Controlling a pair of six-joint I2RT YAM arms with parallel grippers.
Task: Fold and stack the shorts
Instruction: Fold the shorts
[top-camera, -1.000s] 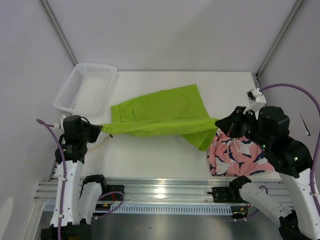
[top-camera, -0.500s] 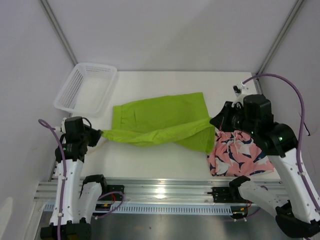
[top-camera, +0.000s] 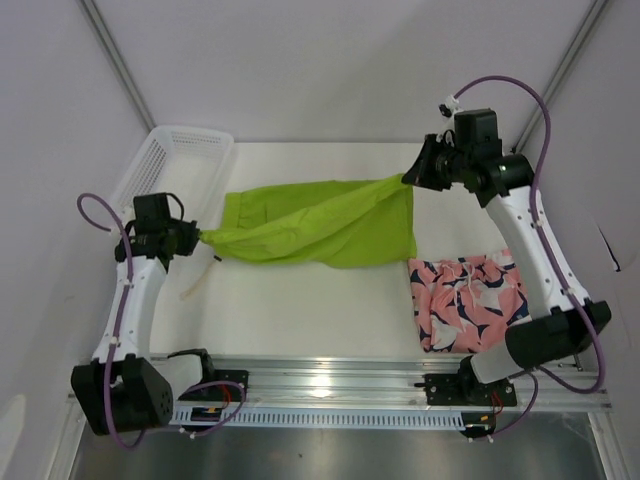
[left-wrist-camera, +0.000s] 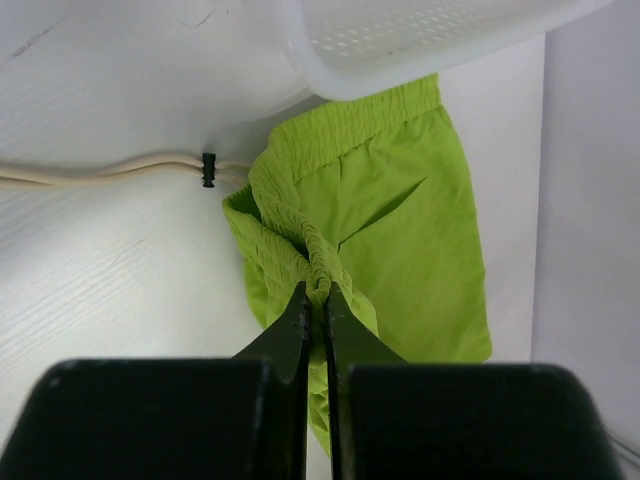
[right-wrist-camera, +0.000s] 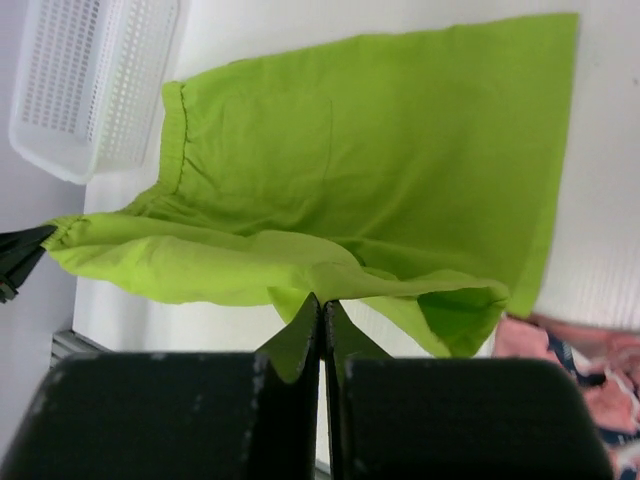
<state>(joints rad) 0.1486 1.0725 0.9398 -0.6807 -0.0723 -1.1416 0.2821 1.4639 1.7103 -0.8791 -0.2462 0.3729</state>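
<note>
Left gripper, at nine o'clock on the table just beside the basket, pinches the green shorts by the waistband. At two o'clock my right gripper clamps a leg hem, stretching the cloth taut, I judge, for a flat fold. The pink shorts lie at four o'clock, waiting.

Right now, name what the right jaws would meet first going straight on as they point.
The lime green shorts the right jaws are shut on: their fabric fills the line ahead. The white basket seems off to the side; depth is unclear.
</note>
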